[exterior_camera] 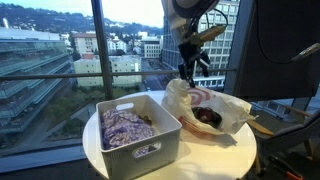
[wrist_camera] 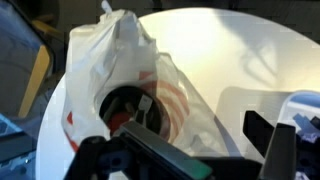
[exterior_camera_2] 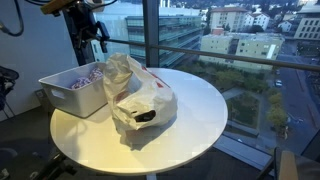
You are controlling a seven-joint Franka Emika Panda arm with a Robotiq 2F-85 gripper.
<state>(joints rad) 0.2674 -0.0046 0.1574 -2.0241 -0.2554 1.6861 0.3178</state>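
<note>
My gripper (exterior_camera: 187, 68) hangs above the round white table (exterior_camera: 232, 152), over the back edge of a white plastic bag (exterior_camera: 222, 104) with red print. The bag lies on its side with its mouth open, and a dark object (exterior_camera: 208, 117) shows inside. In the wrist view the fingers (wrist_camera: 205, 152) are spread apart with nothing between them, and the bag (wrist_camera: 130, 60) lies just below. The gripper also shows in an exterior view (exterior_camera_2: 97, 35) above the bag (exterior_camera_2: 140, 92). It touches nothing.
A white plastic bin (exterior_camera: 160, 150) full of purple-and-white cloth (exterior_camera: 126, 127) stands beside the bag, also in an exterior view (exterior_camera_2: 85, 98). Tall windows (exterior_camera: 100, 50) stand right behind the table. Dark equipment (exterior_camera: 285, 50) is at one side.
</note>
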